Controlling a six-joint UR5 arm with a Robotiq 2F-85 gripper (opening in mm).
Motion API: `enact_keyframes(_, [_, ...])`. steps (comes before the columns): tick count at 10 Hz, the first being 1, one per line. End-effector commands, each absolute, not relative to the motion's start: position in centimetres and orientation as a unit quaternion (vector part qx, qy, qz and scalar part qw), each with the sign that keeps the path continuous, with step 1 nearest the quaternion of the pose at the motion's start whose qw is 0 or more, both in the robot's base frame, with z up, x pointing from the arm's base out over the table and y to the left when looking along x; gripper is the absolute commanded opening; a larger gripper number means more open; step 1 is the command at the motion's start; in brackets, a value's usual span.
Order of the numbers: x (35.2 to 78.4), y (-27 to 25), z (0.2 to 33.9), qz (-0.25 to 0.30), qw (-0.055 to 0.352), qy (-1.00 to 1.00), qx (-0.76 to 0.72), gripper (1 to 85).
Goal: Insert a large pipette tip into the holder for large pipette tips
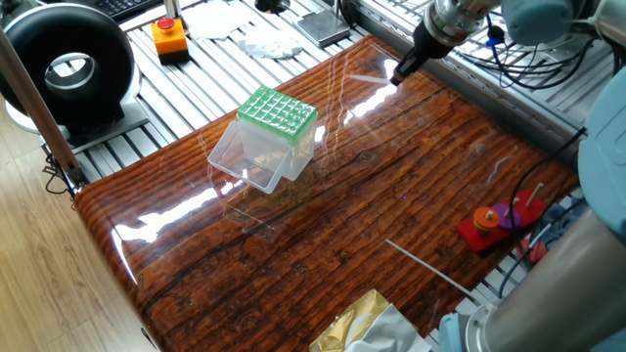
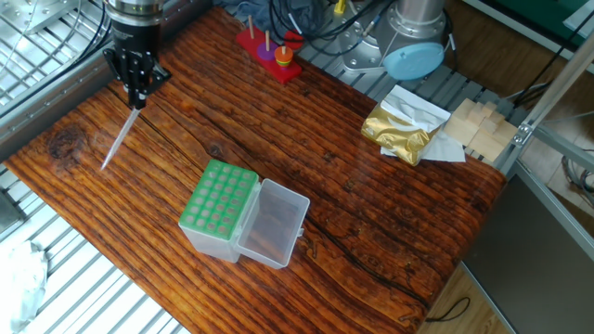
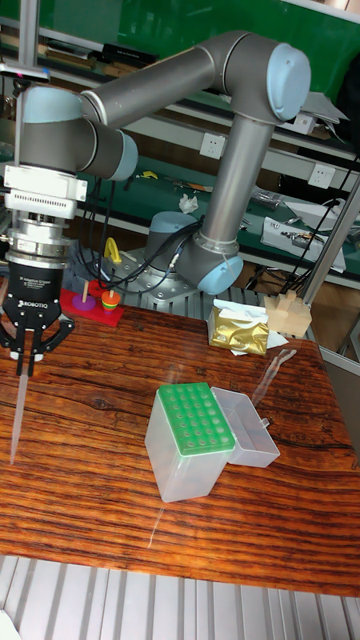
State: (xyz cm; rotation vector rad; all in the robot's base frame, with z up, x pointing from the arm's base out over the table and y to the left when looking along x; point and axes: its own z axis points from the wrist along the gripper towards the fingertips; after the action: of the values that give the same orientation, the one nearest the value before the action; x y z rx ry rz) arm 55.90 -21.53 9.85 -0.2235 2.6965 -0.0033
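The gripper is clenched on the wide upper end of the large pipette tip, which hangs from it, narrow end down, over the far edge of the wooden desk. In the tall fixed view the tip hangs nearly straight. In the other fixed view the gripper holds the tip slanting away below the fingers. In one fixed view the gripper holds it out sideways.

The holder for large pipette tips stands well apart from the gripper, nearer the middle of the desk, its green rack facing up and its clear lid swung open beside it.

A thin grey strip sticks out from the robot's arm.
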Motion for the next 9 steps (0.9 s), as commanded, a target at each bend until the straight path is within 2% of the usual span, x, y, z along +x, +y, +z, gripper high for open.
enact_keyframes(1, [56.5,-22.2,10.3,-0.011,0.229,0.97,-0.079,1.0])
enact_keyframes(6, [55.9,-22.4,10.0,-0.015,0.216,0.973,-0.077,1.0])
enact_keyframes(9, [56.2,-22.7,11.7,-0.009,0.218,0.973,-0.072,1.0])
